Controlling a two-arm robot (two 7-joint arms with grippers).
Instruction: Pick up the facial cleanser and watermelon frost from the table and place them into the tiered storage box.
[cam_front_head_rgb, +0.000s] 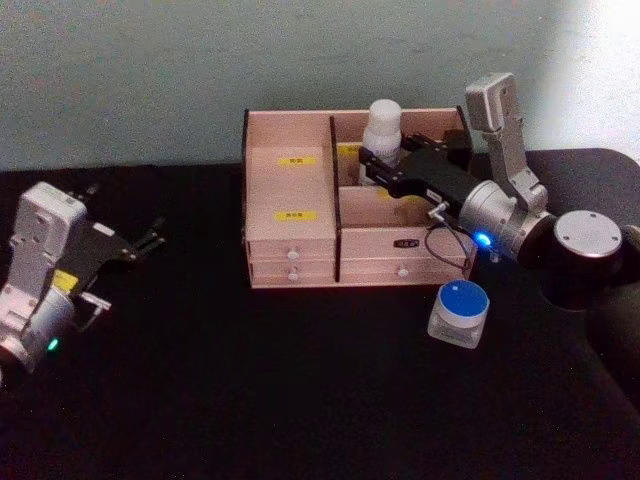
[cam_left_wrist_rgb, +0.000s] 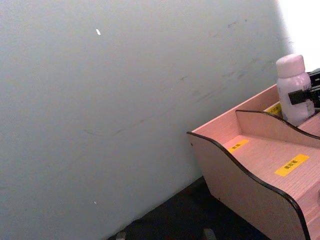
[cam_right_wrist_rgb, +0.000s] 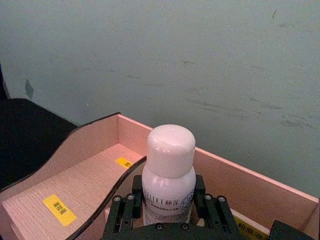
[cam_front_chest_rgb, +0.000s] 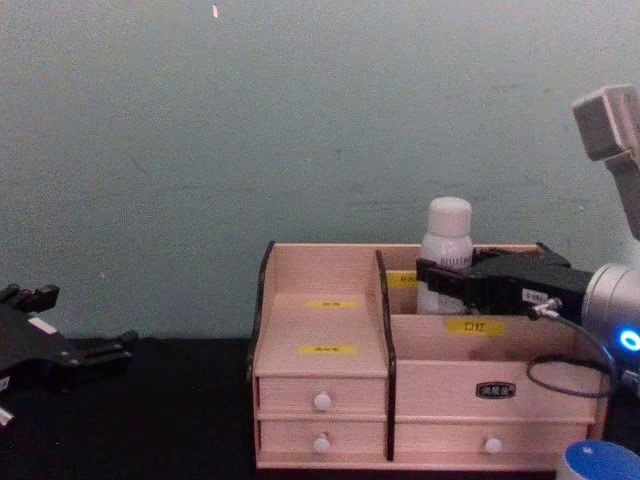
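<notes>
The facial cleanser (cam_front_head_rgb: 383, 125) is a white bottle with a rounded cap, standing upright in the rear right compartment of the tiered storage box (cam_front_head_rgb: 290, 215). My right gripper (cam_front_head_rgb: 380, 160) reaches over the box from the right and is shut on the bottle's body. In the right wrist view its fingers (cam_right_wrist_rgb: 125, 210) flank the facial cleanser (cam_right_wrist_rgb: 169, 175). The watermelon frost (cam_front_head_rgb: 460, 312), a small clear jar with a blue lid, sits on the table in front of the box's right corner. My left gripper (cam_front_head_rgb: 150, 238) rests open at the far left, holding nothing.
A black table carries everything, with a pale green wall close behind the box. The box has two stepped shelves with yellow labels on its left half and white-knobbed drawers (cam_front_chest_rgb: 322, 401) in front. My right arm's elbow (cam_front_head_rgb: 585, 250) is held higher than the jar.
</notes>
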